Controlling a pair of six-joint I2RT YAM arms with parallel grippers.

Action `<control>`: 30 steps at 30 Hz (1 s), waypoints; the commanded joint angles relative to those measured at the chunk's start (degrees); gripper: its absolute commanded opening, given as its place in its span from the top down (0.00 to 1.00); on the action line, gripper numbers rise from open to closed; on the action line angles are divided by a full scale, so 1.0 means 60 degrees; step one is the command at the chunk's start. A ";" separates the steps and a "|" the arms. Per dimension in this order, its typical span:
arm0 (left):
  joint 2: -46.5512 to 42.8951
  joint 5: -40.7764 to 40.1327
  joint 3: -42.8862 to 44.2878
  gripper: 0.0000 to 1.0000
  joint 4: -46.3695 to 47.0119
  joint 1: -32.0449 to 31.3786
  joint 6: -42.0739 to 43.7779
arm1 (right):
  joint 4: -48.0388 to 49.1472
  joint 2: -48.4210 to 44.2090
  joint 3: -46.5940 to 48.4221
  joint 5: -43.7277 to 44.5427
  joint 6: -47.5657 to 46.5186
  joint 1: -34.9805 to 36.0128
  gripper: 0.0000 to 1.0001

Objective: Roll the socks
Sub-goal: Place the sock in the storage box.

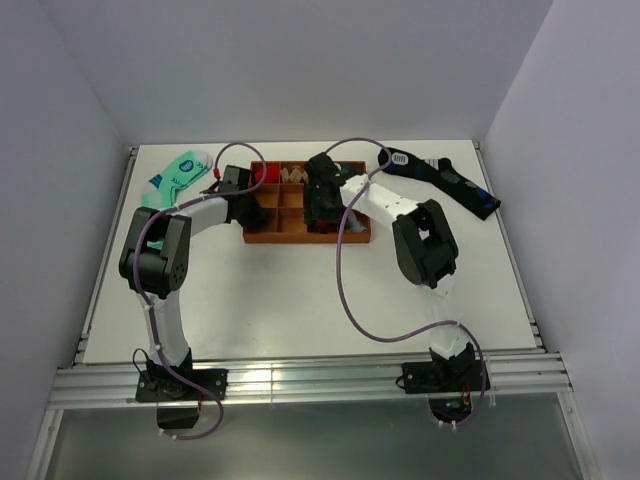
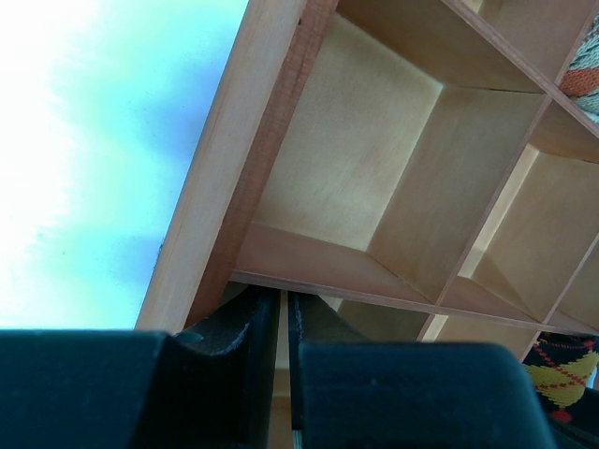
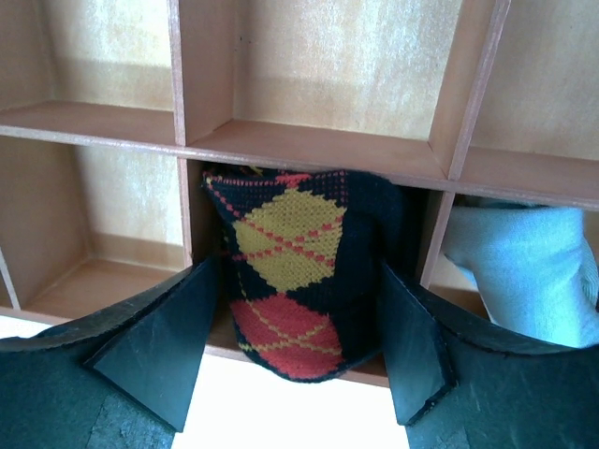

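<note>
1. R wrist view, nearest: the right gripper (image 3: 285, 360) stands wide open, one finger on each side of the argyle sock (image 3: 299, 271). Neither pad clearly presses it.
2. The sock lies between the jaws and just beyond, bundled in a cell of the wooden tray (image 3: 309, 150), its end hanging over the near wall. A pale blue sock (image 3: 524, 267) fills the cell just outside the right-hand jaw.
3. L wrist view: the left gripper (image 2: 284, 374) is nearly closed, with a thin wood strip in the slit (prob. a tray wall, pinched to steady it).
4. Step in hand, I judge: seating the roll. Back out straight w/o snagging the knit, with the tray kept pinned.
5. Only the top view shows the mint sock (image 1: 180, 172) and navy sock (image 1: 450, 182) on the table (image 1: 300, 300), outside both jaws. Both wrist views show bare cells ahead of their jaws.
</note>
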 commanded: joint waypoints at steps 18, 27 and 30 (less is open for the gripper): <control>-0.0077 -0.0203 0.0067 0.85 0.0390 0.0185 -0.0129 | -0.1575 -0.0814 0.0644 0.0401 0.0152 -0.0243 0.20; -0.0150 -0.0086 -0.0079 0.85 0.0449 0.0185 -0.0187 | -0.1722 -0.1180 0.0850 0.0474 0.0137 -0.0287 0.19; -0.0208 -0.0086 -0.0152 0.85 0.0493 0.0185 -0.0202 | -0.1751 -0.1341 0.0894 0.0474 0.0108 -0.0302 0.19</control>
